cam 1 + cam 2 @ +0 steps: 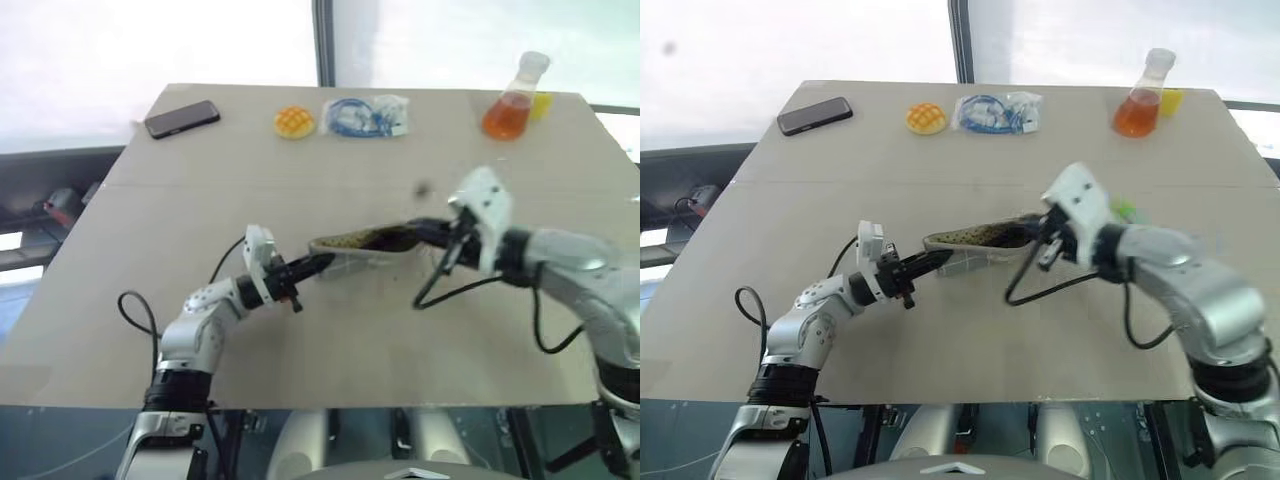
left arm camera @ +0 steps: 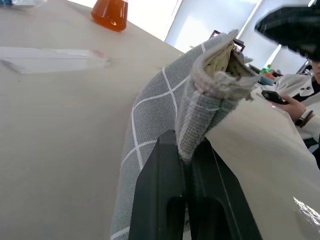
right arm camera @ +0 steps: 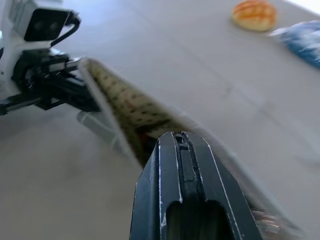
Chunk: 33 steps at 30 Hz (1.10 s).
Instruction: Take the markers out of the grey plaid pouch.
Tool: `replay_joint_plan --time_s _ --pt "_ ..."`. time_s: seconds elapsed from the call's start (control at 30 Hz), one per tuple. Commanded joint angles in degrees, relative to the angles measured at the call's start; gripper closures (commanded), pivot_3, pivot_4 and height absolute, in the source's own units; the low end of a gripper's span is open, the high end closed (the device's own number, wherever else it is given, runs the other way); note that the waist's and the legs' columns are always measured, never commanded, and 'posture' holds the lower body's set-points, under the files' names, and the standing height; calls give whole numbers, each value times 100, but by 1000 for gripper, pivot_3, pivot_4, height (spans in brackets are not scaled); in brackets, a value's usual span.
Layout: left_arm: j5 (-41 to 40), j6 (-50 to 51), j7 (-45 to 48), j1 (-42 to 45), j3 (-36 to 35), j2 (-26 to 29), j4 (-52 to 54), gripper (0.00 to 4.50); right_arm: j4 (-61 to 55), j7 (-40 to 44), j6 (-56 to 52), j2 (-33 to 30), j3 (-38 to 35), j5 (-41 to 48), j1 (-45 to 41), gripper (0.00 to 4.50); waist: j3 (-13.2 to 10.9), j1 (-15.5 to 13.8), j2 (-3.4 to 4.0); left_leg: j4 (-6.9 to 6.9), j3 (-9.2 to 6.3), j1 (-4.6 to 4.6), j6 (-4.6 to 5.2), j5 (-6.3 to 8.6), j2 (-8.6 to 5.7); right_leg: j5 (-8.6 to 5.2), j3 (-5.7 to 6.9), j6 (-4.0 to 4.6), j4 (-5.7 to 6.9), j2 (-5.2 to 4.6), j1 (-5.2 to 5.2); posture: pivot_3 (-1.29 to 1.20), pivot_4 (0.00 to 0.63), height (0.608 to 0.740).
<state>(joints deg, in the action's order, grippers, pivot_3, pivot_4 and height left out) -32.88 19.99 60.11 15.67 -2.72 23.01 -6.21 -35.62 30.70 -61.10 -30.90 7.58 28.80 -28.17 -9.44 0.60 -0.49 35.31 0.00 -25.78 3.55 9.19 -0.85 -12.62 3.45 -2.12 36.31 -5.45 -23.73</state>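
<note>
— Where is the grey plaid pouch [image 1: 975, 238]?

— Lifted over the middle of the table [image 1: 790, 300], stretched between the two arms, mouth up, olive lining showing.

— And the left gripper [image 2: 186, 150]?

— Its fingers are pinched together on one end of the fabric, pointing level.

— The right gripper [image 3: 181, 137]?

— Pressed together, its tip dipped into the open mouth at the other end. Something reddish lies just ahead of it, inside; I cannot tell whether it is gripped.

No readable text, label, brand, number or sign anywhere: none on the pouch [image 2: 165, 110], phone [image 1: 182, 118], flask [image 1: 512, 100] or bagged cable [image 1: 362, 116].
</note>
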Motion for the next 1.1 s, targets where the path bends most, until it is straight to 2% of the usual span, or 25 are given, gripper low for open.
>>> replay_joint_plan --time_s 0.03,0.13,0.23,0.37,0.47,0.5,0.6,0.7,0.87,1.1 --pt "-70 63 10 2 -69 13 101 4500 200 -215 138 -6 327 -356 -157 4466 0 -6 0 0 0 -5 0 0 -5 2 1 1 -2 -2 -1 0 150 740" --pt "-197 193 93 -71 -26 -4 260 4500 790 -231 551 -61 852 -864 -189 4466 0 -13 0 -3 0 -8 14 -6 -20 4 3 4 -7 -9 0 0 150 740" --pt "-534 669 131 -161 -46 -26 449 4500 785 681 684 -858 1606 -1059 -201 4466 -3 -27 3 -6 -1 -7 20 -10 -22 4 10 3 -7 -8 1 0 150 740" --pt "-1368 1773 180 -268 -188 105 782 4500 300 1267 361 -1317 1185 -547 -545 4466 -10 -4 1 -5 -7 -8 21 -9 -18 -1 26 -4 -10 -7 3 0 150 740" --pt "-2030 2484 -136 -241 -493 44 875 4500 240 1362 570 -1397 1238 -719 -859 4466 -14 15 1 -4 -9 -7 12 -4 -1 -11 29 -22 -7 4 3 0 150 740" --pt "-2218 2691 -269 -227 -596 15 875 4500 318 1344 745 -1386 1462 -949 -947 4230 -13 13 1 -3 -12 -1 2 2 2 -12 33 -23 -7 7 4 0 150 740" --pt "-2486 3057 -534 -227 -766 -14 817 4500 730 1183 1337 -1212 2181 -1727 -1052 3285 -11 -1 -3 -3 -22 -1 0 2 5 -12 40 -23 -6 12 6 0 150 740" --pt "-2544 3225 -682 -247 -795 -15 876 4500 1190 987 1833 -935 2629 -2418 -1141 1819 -11 -5 -3 -4 -18 -4 17 -10 -1 -11 36 -22 -6 12 4 0 150 740" --pt "-2600 3425 -1047 -217 -675 -114 1268 4500 2214 851 2878 -344 3171 -3439 -1384 1819 -11 -6 -4 0 -3 -3 19 -11 -12 2 34 -2 -5 33 5 0 150 740" --pt "-2875 3748 -1544 -141 -685 -241 1667 4500 3291 439 4187 491 3095 -4183 -1534 1819 -11 -9 -5 4 -5 2 15 -13 -11 3 30 -1 5 42 5 0 150 740"
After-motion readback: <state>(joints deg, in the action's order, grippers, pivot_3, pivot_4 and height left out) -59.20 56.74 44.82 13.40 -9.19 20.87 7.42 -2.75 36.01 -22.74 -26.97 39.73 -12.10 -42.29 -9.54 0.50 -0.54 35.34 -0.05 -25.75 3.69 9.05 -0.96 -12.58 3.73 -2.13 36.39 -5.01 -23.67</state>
